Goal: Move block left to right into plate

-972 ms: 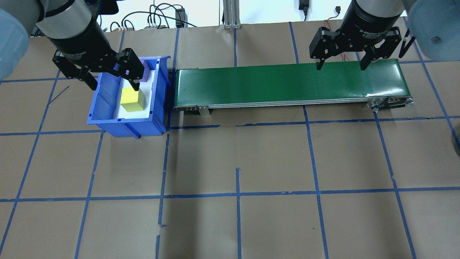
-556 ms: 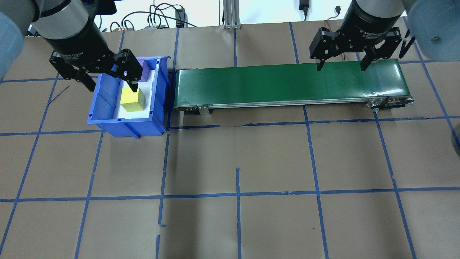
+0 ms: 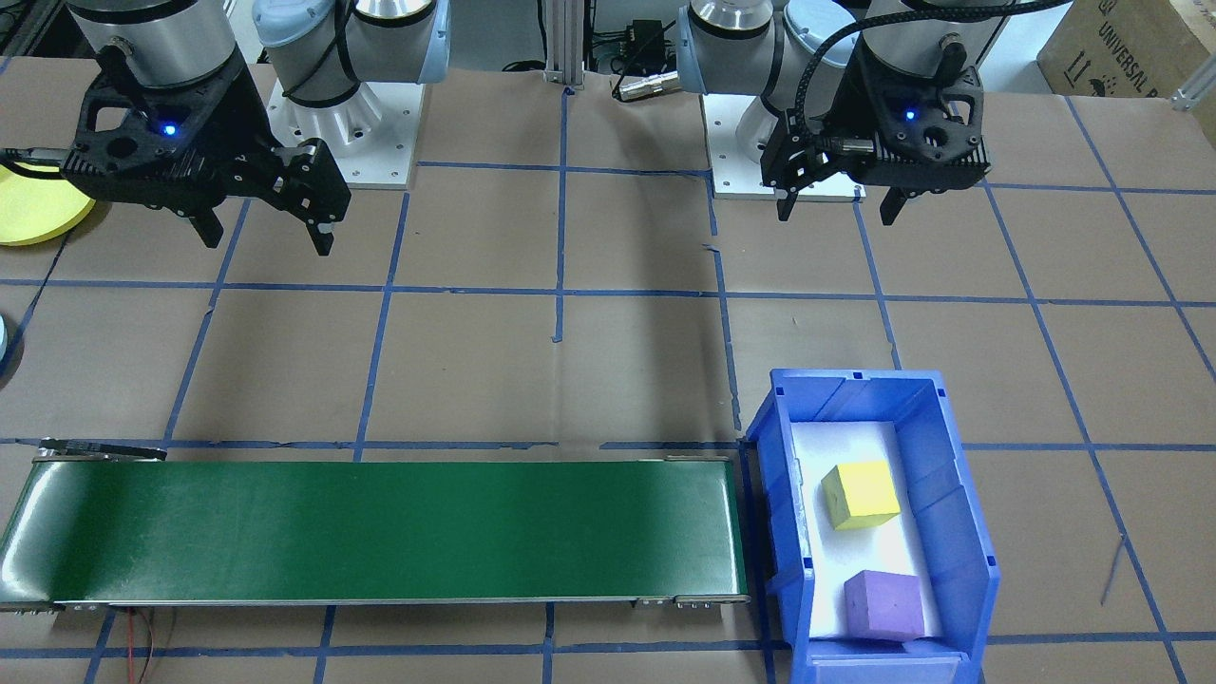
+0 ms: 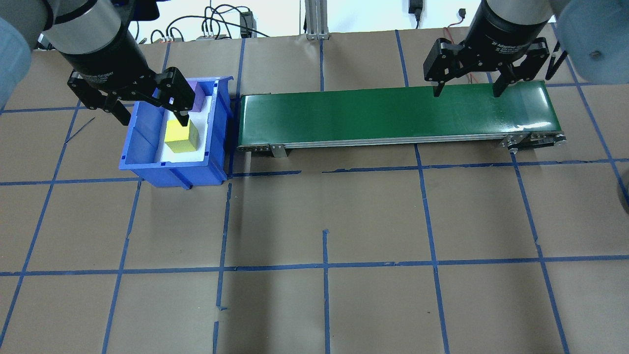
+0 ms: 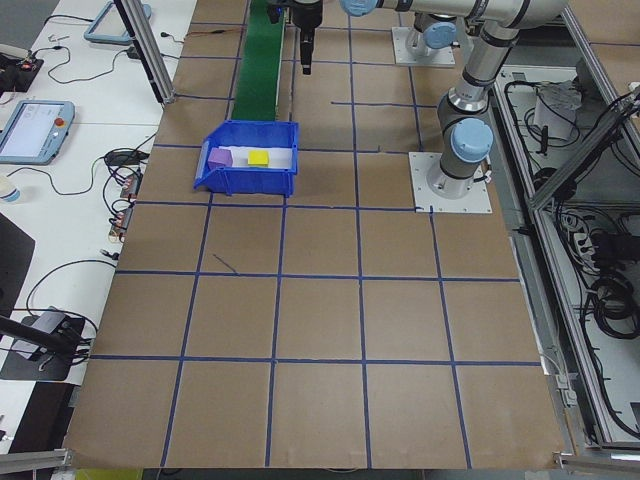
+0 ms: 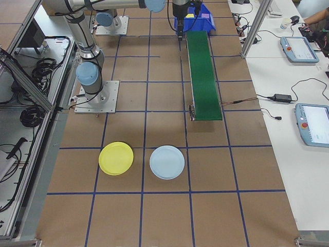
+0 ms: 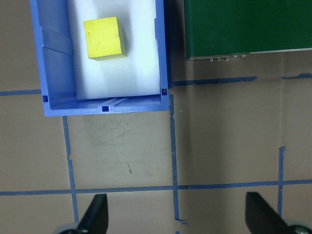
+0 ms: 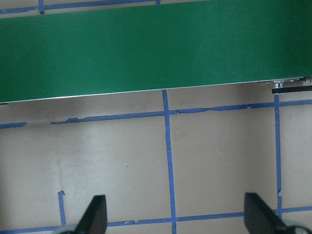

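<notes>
— Claws first: how did they stand?

— Both spread wide and holding nothing. On the left, the left claw (image 4: 150, 116) hung high, just short of the blue bin (image 4: 131, 147); the wrist view showed its fingertips (image 7: 96, 212) over bare paper, on the near side of the bin.

— And the block?

— A yellow block (image 4: 181, 137) lay on the white liner inside the bin, near its front wall, with a purple block (image 3: 884, 605) farther back, apart from it. Neither was touched.

— Moving right?

— A green belt (image 4: 393, 114) ran from just beside the bin to the far right; the right claw (image 4: 467, 91) waited over bare paper on its near side. The yellow plate (image 6: 115, 158) and pale blue plate (image 6: 167, 162) sat beyond the belt's right end, well apart from it.

— What could have gone wrong?

— I judged the bin walls the main hazard: a descent slightly off could catch a finger on the rim. A block set crooked on the belt could also ride off its edge.
</notes>
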### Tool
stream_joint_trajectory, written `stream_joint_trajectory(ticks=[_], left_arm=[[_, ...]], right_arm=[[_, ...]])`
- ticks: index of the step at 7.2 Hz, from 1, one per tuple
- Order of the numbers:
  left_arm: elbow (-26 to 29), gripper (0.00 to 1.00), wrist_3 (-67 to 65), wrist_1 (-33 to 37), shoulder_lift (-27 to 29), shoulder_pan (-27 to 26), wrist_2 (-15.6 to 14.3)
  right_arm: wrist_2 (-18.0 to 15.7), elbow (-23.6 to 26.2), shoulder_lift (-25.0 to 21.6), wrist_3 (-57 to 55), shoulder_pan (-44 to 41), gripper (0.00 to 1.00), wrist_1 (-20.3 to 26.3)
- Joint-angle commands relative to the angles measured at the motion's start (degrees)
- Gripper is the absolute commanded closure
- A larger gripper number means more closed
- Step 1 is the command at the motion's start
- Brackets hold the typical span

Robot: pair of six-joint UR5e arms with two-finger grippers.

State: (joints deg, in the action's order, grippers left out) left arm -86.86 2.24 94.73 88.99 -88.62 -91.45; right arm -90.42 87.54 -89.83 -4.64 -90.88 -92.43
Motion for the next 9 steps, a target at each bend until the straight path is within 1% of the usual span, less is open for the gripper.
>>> stream_joint_trajectory(ticks=[1, 3, 4, 5, 6, 7, 9], left_arm=[[0.1, 0.00, 0.2, -0.3, 1.0, 2.0, 0.3], [1.5, 0.00, 0.0, -2.2, 3.4, 2.0, 0.2], [5.3, 0.00, 1.3, -2.3, 6.6, 2.0, -0.1], [10.7, 0.00, 2.4, -2.3, 12.2, 2.0, -0.1], [13.5, 0.00, 2.9, -2.8, 16.4, 2.6, -0.2], [12.7, 0.00, 3.2, -11.6, 22.1, 3.7, -0.1], [13.3, 0.00, 3.2, -19.7, 29.3, 5.8, 0.4]], right_arm=[[0.0, 0.1, 0.0, 0.0, 0.0, 0.00, 0.0], [0.0, 0.1, 0.0, 0.0, 0.0, 0.00, 0.1], [0.0, 0.1, 0.0, 0.1, 0.0, 0.00, 0.1], [0.2, 0.1, 0.0, 0.0, 0.0, 0.00, 0.1], [0.2, 0.2, 0.0, 0.0, 0.0, 0.00, 0.1], [0.2, 0.1, 0.0, 0.0, -0.1, 0.00, 0.1], [0.2, 0.2, 0.0, -0.1, -0.1, 0.00, 0.2]])
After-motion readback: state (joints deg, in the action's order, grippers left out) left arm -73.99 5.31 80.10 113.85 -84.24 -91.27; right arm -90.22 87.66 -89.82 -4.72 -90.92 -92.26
